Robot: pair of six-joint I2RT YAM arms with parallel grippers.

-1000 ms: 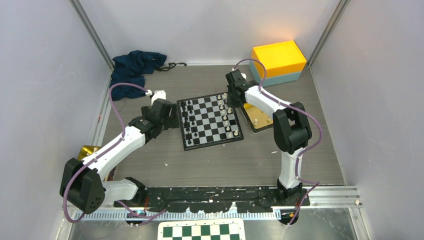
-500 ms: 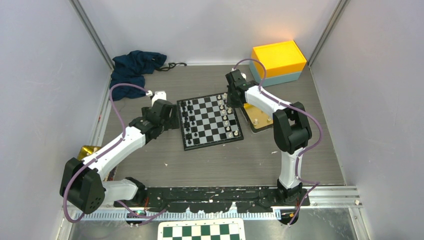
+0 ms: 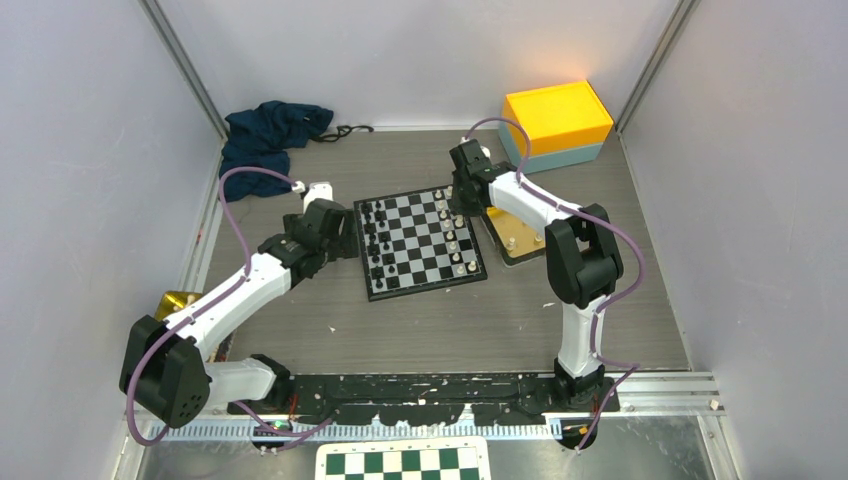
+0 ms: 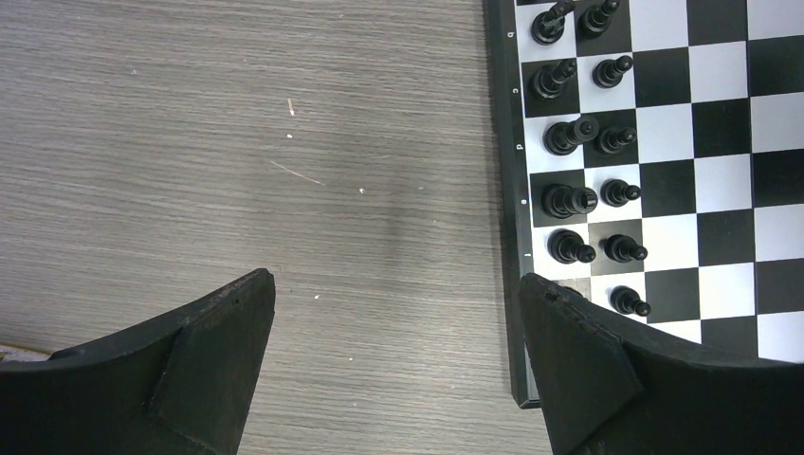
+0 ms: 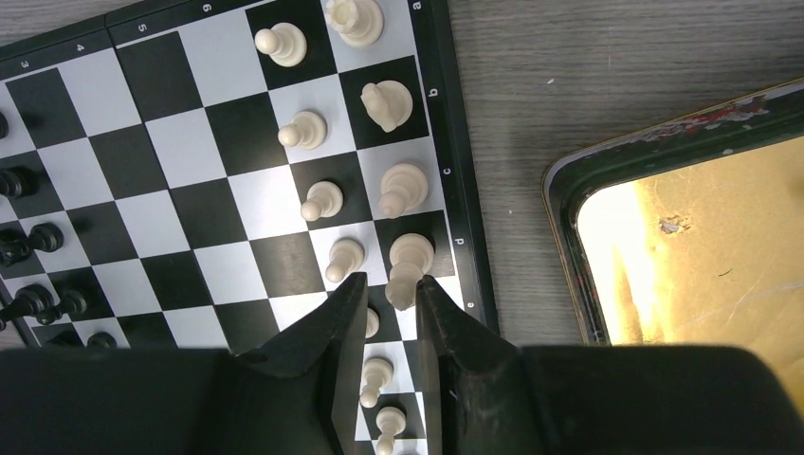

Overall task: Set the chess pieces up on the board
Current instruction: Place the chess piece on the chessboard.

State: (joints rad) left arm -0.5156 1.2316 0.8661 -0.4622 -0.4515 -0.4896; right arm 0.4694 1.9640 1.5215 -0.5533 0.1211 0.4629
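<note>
Between the narrowly parted fingers of the right gripper, the head of one tall cream piece is seen, standing on the edge file of the board; contact cannot be told. A tin is noted just right. The left gripper, spread wide and empty, is held over the table at the board's border, with the black pieces ahead-right.
</note>
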